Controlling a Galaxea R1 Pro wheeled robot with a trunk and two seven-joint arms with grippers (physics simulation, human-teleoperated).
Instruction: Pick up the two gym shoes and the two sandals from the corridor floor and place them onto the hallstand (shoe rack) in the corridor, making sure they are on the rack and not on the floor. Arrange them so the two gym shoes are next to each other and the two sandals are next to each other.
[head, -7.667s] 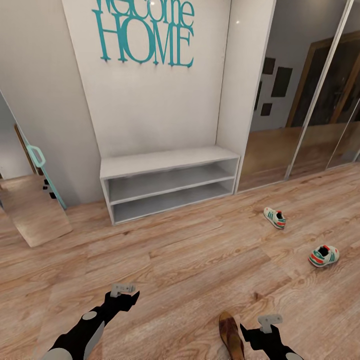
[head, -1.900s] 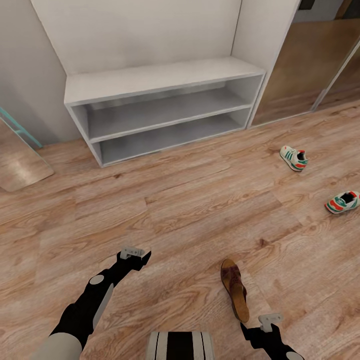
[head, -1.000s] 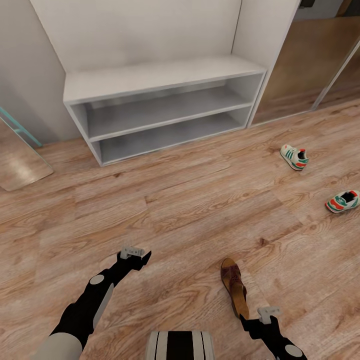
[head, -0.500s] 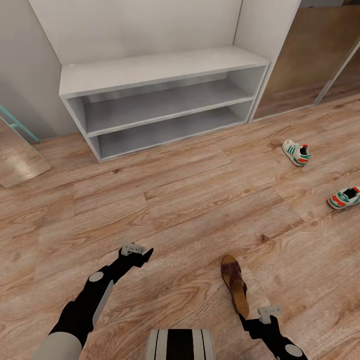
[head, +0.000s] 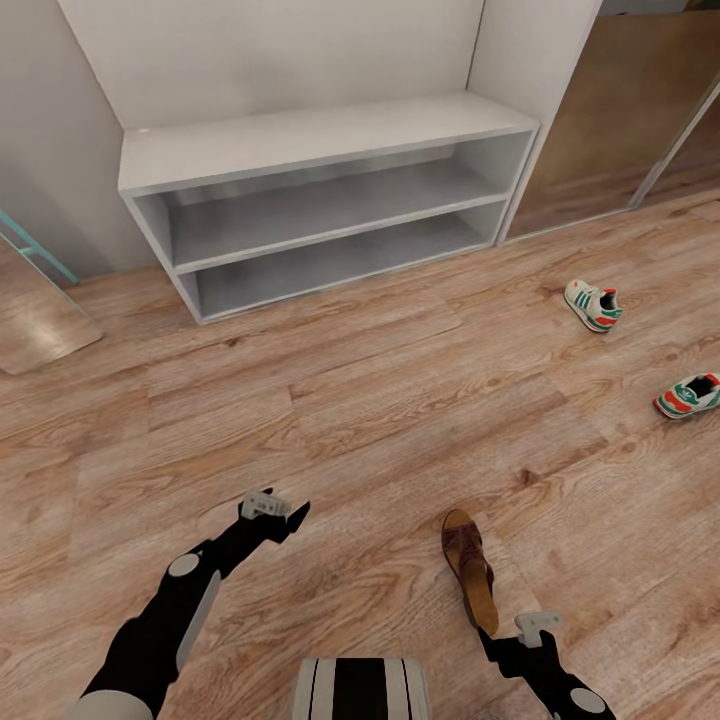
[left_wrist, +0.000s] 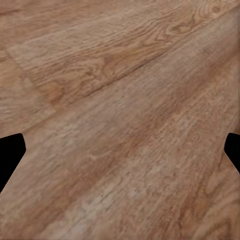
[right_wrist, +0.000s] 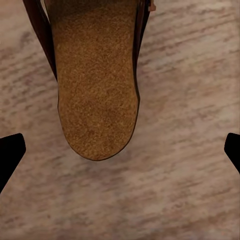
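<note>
One brown sandal with a tan footbed lies on the corridor floor, toe toward the wall. My right gripper hovers open just behind its heel. In the right wrist view the sandal's heel end sits ahead of the right gripper, with the fingertips spread wide. The two gym shoes lie apart on the floor at the far right. My left gripper is open over bare planks. The hallstand is the grey bench against the wall.
A grey bench with two shelf slots stands against the wall ahead. A leaning mirror is at the left, and mirrored sliding doors are at the right. My own base shows at the lower edge.
A second ago the head view shifted slightly, bringing the bench a little closer. My left arm has since dropped a little. The right gripper stays behind the sandal's heel; shoes have not moved.
</note>
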